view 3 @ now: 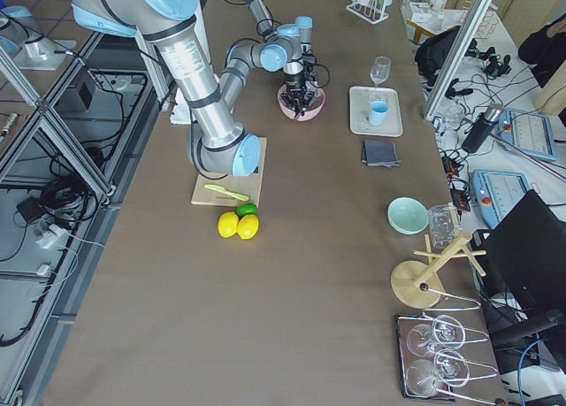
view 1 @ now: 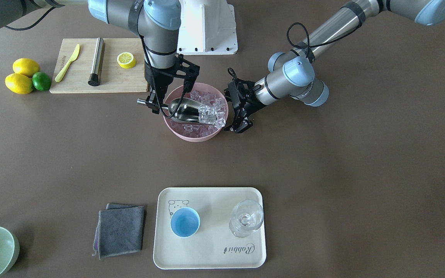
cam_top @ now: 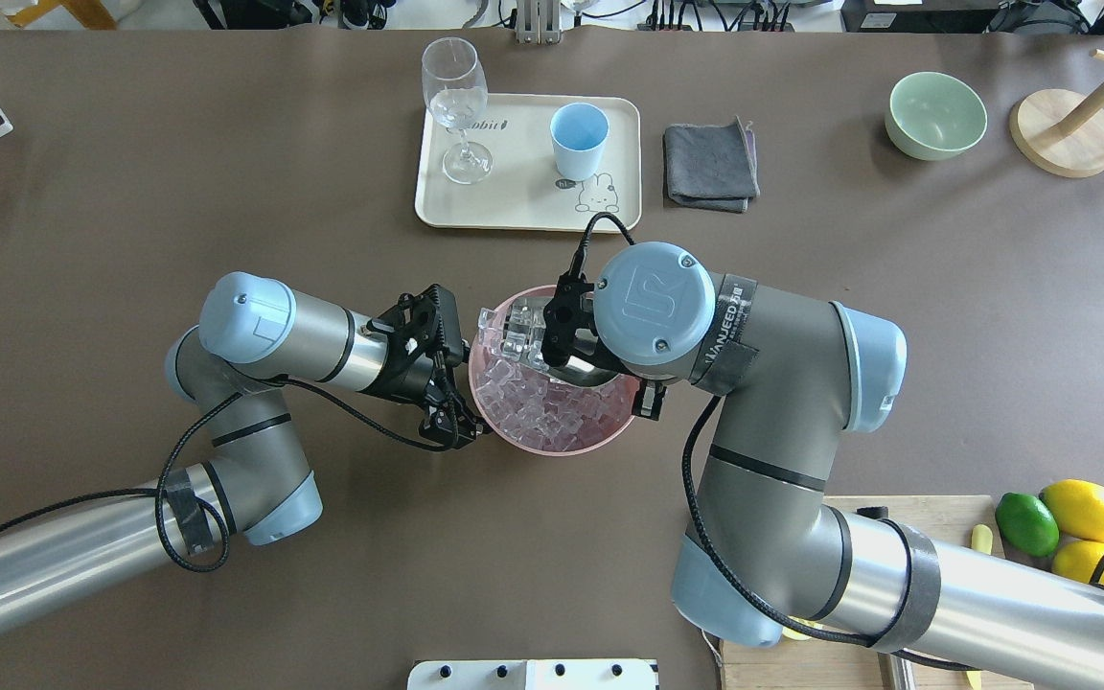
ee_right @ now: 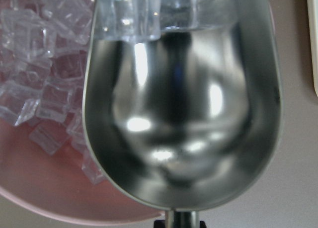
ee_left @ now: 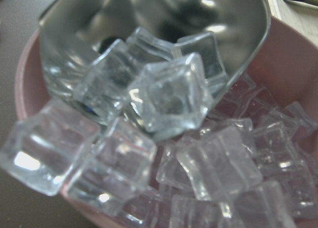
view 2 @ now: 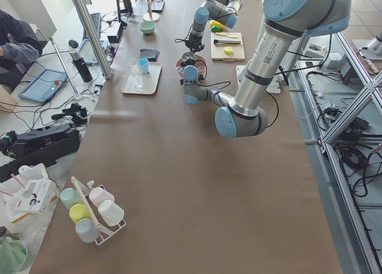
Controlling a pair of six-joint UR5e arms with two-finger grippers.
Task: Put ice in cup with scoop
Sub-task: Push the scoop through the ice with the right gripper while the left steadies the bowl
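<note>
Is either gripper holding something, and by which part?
The right gripper holds the scoop by its handle. The left gripper is beside the bowl; whether it grips the rim cannot be told.

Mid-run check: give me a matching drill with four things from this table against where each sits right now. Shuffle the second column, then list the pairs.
Things
1. scoop
2. cup
3. grey cloth
4. lime

Places
A. on the tray, beside the stemmed glass
B. next to the two lemons
C. over the pink bowl, ice cubes at its mouth
D. lying beside the tray, not on it

Pairs: 1-C, 2-A, 3-D, 4-B
</note>
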